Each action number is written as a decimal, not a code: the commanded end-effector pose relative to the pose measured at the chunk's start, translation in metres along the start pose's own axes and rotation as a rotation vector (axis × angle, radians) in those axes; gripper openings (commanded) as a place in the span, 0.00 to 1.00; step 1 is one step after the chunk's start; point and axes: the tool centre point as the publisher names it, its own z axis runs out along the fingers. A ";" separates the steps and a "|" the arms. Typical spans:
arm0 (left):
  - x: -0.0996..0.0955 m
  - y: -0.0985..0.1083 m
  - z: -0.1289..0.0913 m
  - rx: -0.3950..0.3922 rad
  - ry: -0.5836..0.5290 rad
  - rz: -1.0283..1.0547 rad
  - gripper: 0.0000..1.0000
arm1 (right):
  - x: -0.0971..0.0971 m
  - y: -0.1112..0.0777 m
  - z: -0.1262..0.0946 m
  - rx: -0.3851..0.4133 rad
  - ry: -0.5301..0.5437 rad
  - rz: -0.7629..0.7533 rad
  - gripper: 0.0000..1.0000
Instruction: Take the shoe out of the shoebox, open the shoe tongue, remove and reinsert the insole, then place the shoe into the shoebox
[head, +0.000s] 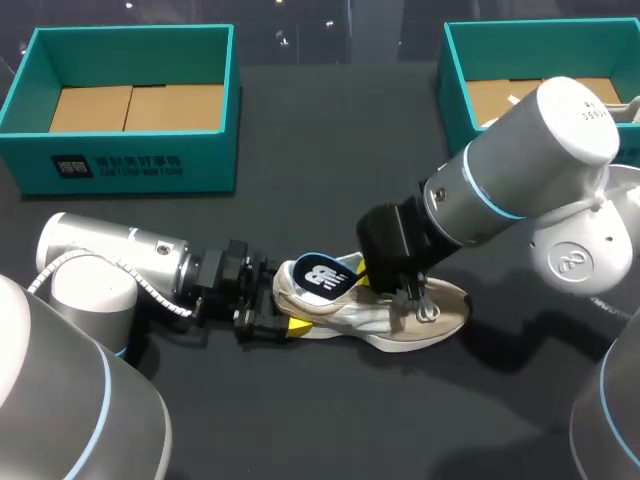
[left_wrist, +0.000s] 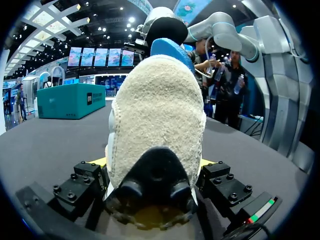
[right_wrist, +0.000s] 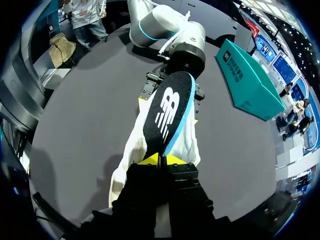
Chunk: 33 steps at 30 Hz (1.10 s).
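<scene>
Pinched at the heel between the fingers of the left claw (left_wrist: 153, 162), the shoe (left_wrist: 157, 110) sat on the dark table (left_wrist: 45, 145), toe pointing away from that claw. The right claw (right_wrist: 161, 160) was pressed together on the black insole (right_wrist: 167, 112), which stuck partway out of the shoe ahead of it. One teal shoebox (head: 120, 165) and a second shoebox (head: 455, 90) stood well beyond the claws.

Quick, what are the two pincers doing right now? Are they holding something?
The left pincer is shut on the shoe, at its heel.
The right pincer is shut on the insole.
</scene>
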 end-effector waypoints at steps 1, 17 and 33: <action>0.000 0.002 0.002 0.000 0.000 0.000 0.00 | 0.000 0.004 -0.001 0.003 0.002 -0.013 0.00; 0.000 0.002 0.002 0.000 0.000 0.000 0.00 | -0.009 0.039 0.001 0.010 0.046 -0.107 0.00; 0.000 0.002 0.002 0.000 0.000 0.000 0.00 | -0.012 0.048 0.012 -0.063 0.079 -0.014 0.42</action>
